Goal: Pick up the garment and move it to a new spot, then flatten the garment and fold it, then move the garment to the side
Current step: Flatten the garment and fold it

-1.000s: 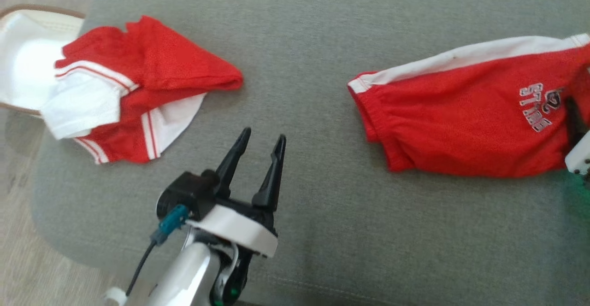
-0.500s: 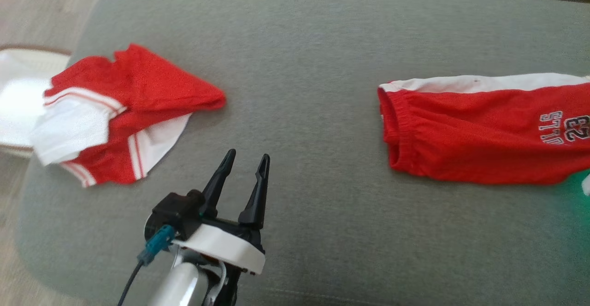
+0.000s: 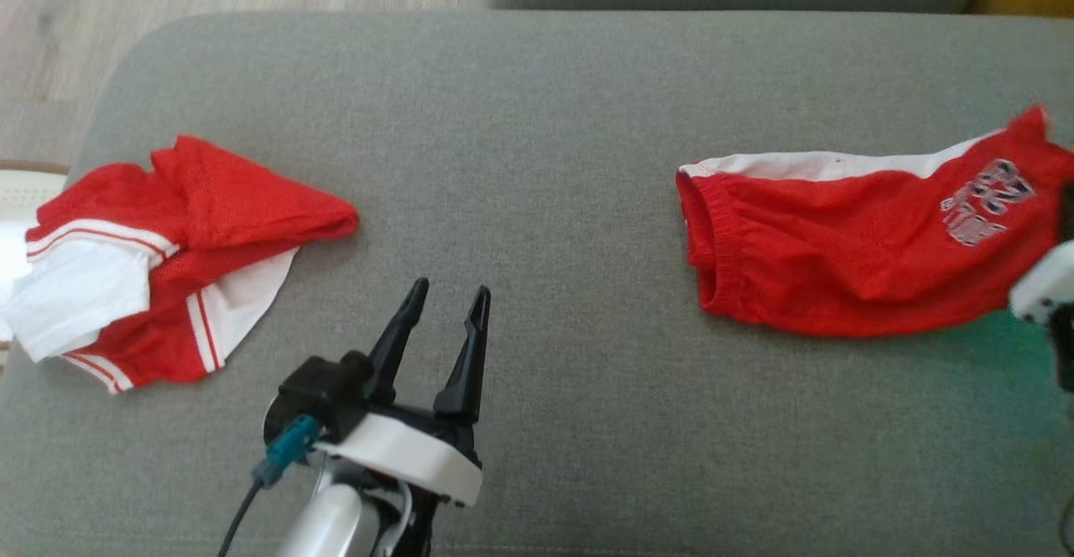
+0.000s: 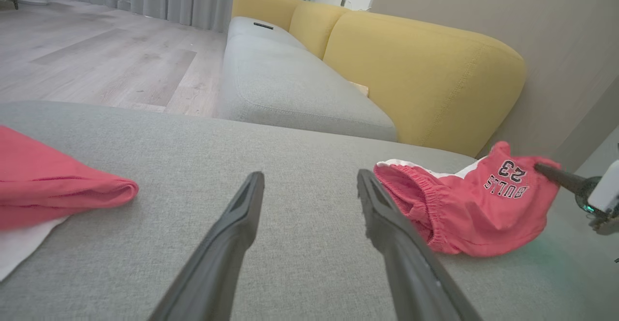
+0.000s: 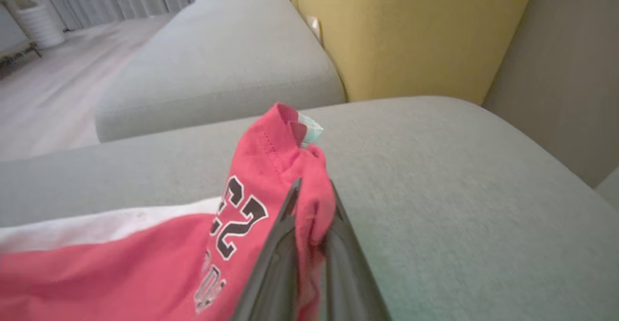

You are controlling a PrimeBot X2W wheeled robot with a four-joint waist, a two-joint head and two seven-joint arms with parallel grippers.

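Observation:
The garment, red shorts (image 3: 839, 263) with a white side stripe and a "BULLS 23" print, lies on the right of the grey cushion (image 3: 537, 121). My right gripper (image 5: 313, 193) is shut on the shorts' (image 5: 145, 272) leg hem beside the print and holds that end raised off the cushion. The left wrist view shows the same pinch, the right gripper (image 4: 544, 168) at the lifted corner of the shorts (image 4: 464, 210). My left gripper (image 3: 445, 297) hovers open over bare cushion at the middle front, its jaws (image 4: 309, 181) holding nothing.
A second red and white garment (image 3: 193, 238) lies crumpled at the cushion's left end, also at the left edge (image 4: 48, 185). A white object (image 3: 21, 196) sits beyond that end. A yellow sofa back (image 4: 411, 69) and another grey seat (image 4: 290, 84) stand behind.
The head camera has tilted, shifting the whole picture. My right gripper has shut on the shorts' hem and raised that end. The left gripper stays open in place.

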